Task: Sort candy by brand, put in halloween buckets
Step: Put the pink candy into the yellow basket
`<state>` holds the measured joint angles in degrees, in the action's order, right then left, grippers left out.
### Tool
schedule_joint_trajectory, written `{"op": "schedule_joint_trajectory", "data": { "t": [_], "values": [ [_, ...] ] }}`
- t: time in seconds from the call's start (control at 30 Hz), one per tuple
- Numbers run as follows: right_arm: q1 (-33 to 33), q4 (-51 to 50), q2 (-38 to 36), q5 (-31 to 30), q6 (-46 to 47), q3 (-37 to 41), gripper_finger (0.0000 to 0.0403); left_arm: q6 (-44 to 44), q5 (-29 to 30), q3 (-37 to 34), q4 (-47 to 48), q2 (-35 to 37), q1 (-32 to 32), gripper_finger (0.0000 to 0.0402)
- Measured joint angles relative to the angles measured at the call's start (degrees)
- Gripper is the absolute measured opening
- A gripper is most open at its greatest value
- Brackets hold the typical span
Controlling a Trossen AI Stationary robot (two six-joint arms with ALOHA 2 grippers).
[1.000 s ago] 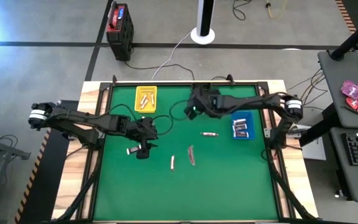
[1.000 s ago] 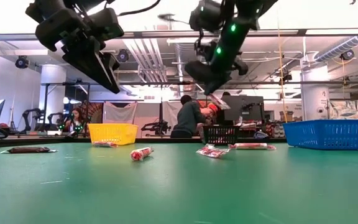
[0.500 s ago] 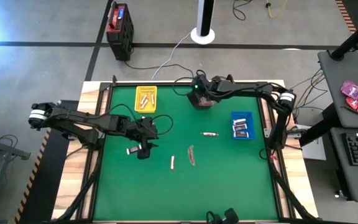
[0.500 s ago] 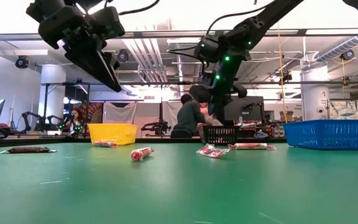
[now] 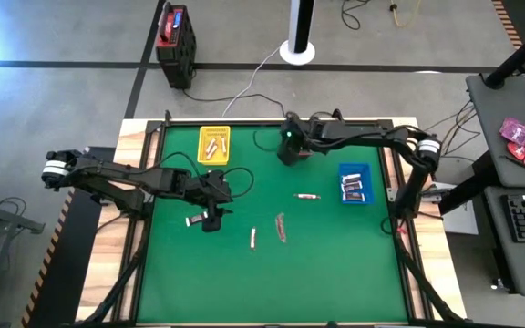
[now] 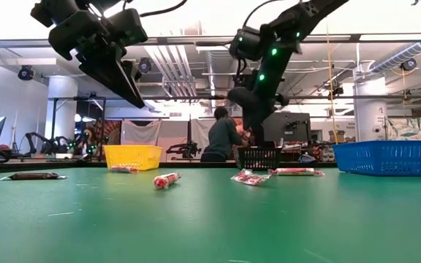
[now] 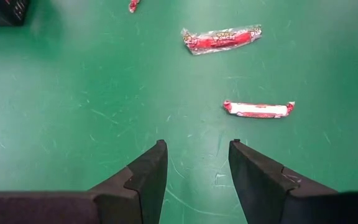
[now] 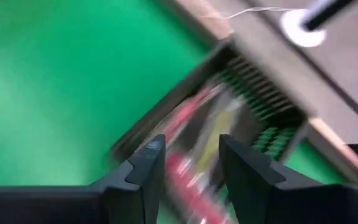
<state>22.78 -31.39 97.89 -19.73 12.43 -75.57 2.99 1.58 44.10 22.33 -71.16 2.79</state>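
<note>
My left gripper (image 5: 210, 219) hangs open above the green table, left of centre, and holds nothing. A dark candy (image 5: 192, 220) lies beside it. Pink-red candies (image 7: 221, 39) (image 7: 258, 109) lie on the mat ahead of its fingers. My right gripper (image 5: 289, 155) stands open above the black bucket (image 6: 260, 157) at the far middle. The right wrist view shows pink-red candy (image 8: 185, 118) lying in that bucket (image 8: 260, 93), blurred. The yellow bucket (image 5: 213, 144) holds candy at the far left, and the blue bucket (image 5: 355, 184) holds dark candy at the right.
Three loose candies (image 5: 307, 196) (image 5: 282, 226) (image 5: 253, 238) lie mid-table on the green mat. A wooden frame (image 5: 135, 137) edges the table. Beyond the far edge stand a black-and-red box (image 5: 175, 35) and a white pole base (image 5: 297, 50). People show in the room behind.
My right gripper has come down a little above the black bucket, turning as it went. The pink-red candy that hung from its fingers a second ago no longer shows there.
</note>
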Motion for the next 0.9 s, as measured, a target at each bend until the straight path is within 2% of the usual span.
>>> {"op": "schedule_joint_trajectory", "data": {
  "t": [0.17, 0.27, 0.4, 0.53, 0.73, 0.9],
  "values": [
    [-5.59, -8.02, -3.29, 13.37, -6.62, 1.63, 0.0143, -0.91, -0.02, 0.0, -0.67, 0.0, 0.01, 0.0155],
    [-9.96, -9.86, -4.99, 16.63, -10.58, 4.75, 0.0137, -0.96, -0.02, 0.0, -1.68, 0.0, 0.01, 0.0155],
    [-15.13, -8.52, -6.99, 16.62, -12.51, 10.54, 0.0128, -1.81, -0.17, -0.1, -3.25, 0.0, 0.02, 0.0155],
    [-18.32, -5.53, -7.67, 10.71, -10.46, 16.42, 0.0119, -2.68, -0.17, -0.37, -4.63, 0.0, 0.02, 0.0155],
    [-18.28, 0.43, -7.3, 9.23, -8.33, 22.27, 0.0108, -4.47, -0.37, -0.61, -9.9, 0.0, 0.02, 0.0155],
    [-17.4, 1.99, -5.71, 9.42, -7.09, 23.73, 0.01, -5.33, -0.37, -0.63, -13.17, 0.0, 0.02, 0.0155]
  ]
}}
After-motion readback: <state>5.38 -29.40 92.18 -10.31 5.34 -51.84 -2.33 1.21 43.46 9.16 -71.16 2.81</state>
